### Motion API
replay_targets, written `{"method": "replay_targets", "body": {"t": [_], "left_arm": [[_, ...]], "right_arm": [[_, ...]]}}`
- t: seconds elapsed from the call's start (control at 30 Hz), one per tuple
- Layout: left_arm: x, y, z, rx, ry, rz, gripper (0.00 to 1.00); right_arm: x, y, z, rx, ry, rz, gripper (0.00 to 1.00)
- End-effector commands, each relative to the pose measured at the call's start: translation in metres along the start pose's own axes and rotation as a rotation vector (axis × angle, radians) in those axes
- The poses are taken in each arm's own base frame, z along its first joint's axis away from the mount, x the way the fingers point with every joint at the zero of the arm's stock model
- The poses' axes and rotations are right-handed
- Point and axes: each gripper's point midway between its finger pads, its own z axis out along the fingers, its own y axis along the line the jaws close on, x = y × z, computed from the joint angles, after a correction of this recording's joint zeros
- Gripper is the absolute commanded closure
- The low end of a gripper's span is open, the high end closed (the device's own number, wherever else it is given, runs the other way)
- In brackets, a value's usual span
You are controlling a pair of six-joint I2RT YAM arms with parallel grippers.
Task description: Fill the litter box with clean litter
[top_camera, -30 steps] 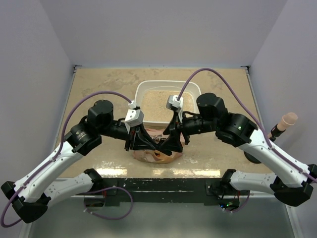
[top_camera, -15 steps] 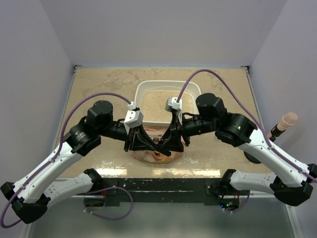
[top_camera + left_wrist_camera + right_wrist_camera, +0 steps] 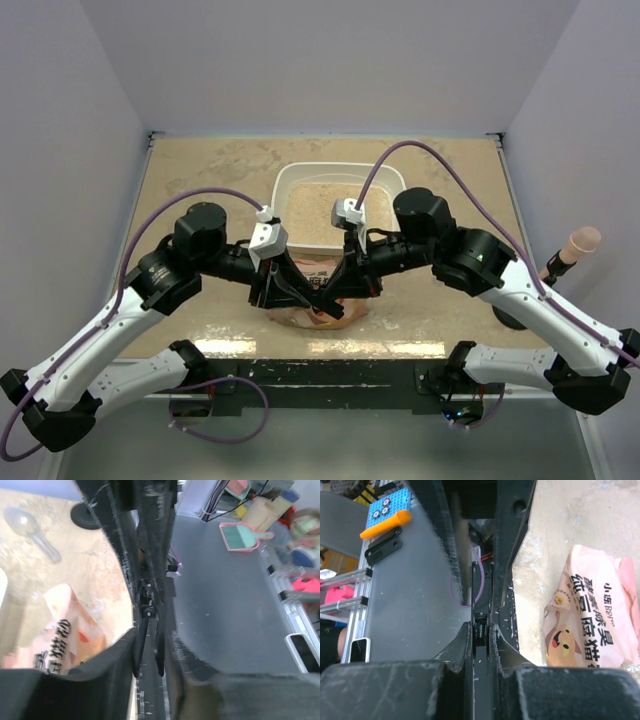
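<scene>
The white litter box (image 3: 285, 180) sits at the table's middle back with pale beige clean litter (image 3: 325, 205) covering its floor. An orange-pink printed bag (image 3: 300, 315) lies flat in front of it, also seen in the wrist views (image 3: 60, 630) (image 3: 590, 615). Both grippers reach over the bag and cross each other there. My left gripper (image 3: 330, 308) (image 3: 154, 635) is open, with the bag beside its left finger rather than in the gap. The jaws of my right gripper (image 3: 318, 296) (image 3: 480, 627) are almost together with a black object held between them, and the bag lies off to their right.
A clear plastic scoop (image 3: 30, 527) lies on the tabletop next to a black round base (image 3: 85, 517). A pink-tipped tool (image 3: 575, 245) stands at the right edge. Grains lie scattered around the bag. The table's near edge runs just in front of the bag.
The right gripper's jaws have closed from wide apart. The left gripper's jaws have opened. Both arms have shifted slightly to the left over the bag, which has stayed put.
</scene>
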Motion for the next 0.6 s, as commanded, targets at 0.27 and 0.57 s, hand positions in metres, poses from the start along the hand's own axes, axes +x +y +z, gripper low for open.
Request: {"method": "replay_targets", "body": {"t": [0.27,0.57], "left_arm": [[-0.047,-0.004,-0.037,-0.225,-0.120,0.227,0.08],[0.003,0.080,-0.037,-0.539,0.048,0.095,0.06]], "right_arm": [[-0.013,-0.008,-0.020,0.138,-0.068,-0.010,1.00],[0.004,-0.056,-0.049,0.487,-0.024,0.076,1.00]]}}
